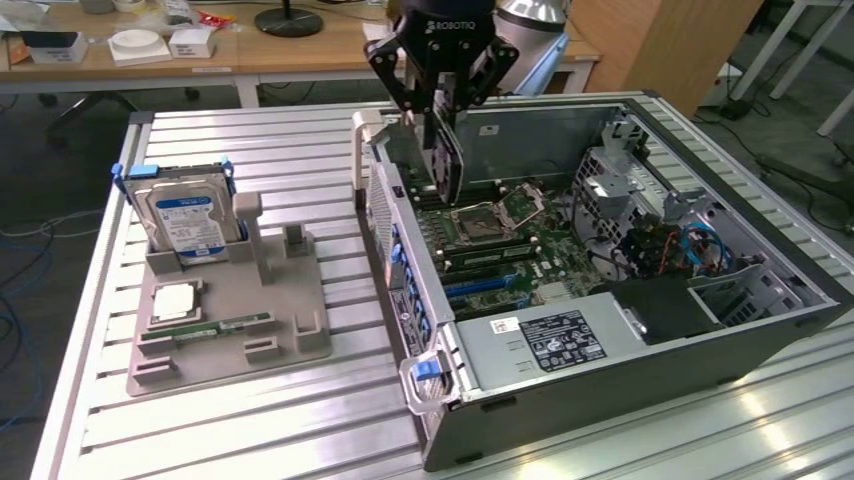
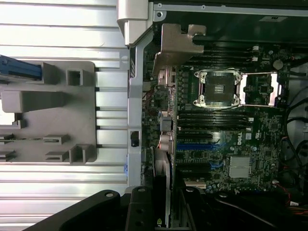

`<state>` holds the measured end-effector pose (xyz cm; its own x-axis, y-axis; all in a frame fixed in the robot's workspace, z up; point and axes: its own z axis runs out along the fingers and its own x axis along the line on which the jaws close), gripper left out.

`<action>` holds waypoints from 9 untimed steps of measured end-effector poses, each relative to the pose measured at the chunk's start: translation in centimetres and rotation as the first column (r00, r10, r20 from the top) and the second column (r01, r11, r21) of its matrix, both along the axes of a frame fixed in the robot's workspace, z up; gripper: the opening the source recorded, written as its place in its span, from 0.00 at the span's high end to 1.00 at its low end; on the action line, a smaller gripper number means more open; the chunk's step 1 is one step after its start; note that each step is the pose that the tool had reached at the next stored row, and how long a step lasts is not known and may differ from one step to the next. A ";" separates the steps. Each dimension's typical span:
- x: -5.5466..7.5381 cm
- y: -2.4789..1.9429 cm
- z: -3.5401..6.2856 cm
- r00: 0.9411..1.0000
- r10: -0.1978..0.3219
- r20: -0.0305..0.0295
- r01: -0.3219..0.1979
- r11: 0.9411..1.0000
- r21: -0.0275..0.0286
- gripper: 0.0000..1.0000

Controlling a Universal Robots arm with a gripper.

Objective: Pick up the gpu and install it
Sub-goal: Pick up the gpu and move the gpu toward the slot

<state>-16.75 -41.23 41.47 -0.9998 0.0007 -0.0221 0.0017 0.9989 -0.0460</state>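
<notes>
**GPU held on edge above the open case**

The hand hangs over the open computer case, and its fingers are closed narrowly on the top edge of the gpu. The card stands upright on edge, its dark face turned toward the exterior view's left. It is inside the case opening, just beside the case's perforated rear wall and above the motherboard. The lower edge of the card hangs well above the board, on the exterior view's left of the CPU socket.

In the wrist view the hand grips the gpu, which is seen edge-on as a thin strip with a pale metal side. The card runs alongside the case wall, near the blue slots of the motherboard. The CPU socket lies open further along the board.

The case lies on its side on the ribbed metal bench. A grey parts holder sits on the bench well apart from it, toward the exterior view's left. A hard drive with a blue and white label stands upright in the holder. A narrow green RAM stick lies flat nearer the holder's front.
</notes>
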 end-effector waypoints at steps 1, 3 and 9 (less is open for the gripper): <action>0.1 0.00 0.00 1.000 0.000 0.000 0.000 1.000 0.000 0.74; 0.3 0.00 0.00 1.000 0.000 0.000 0.000 1.000 0.000 0.74; 0.8 0.00 0.00 1.000 0.000 0.000 0.000 1.000 0.000 0.74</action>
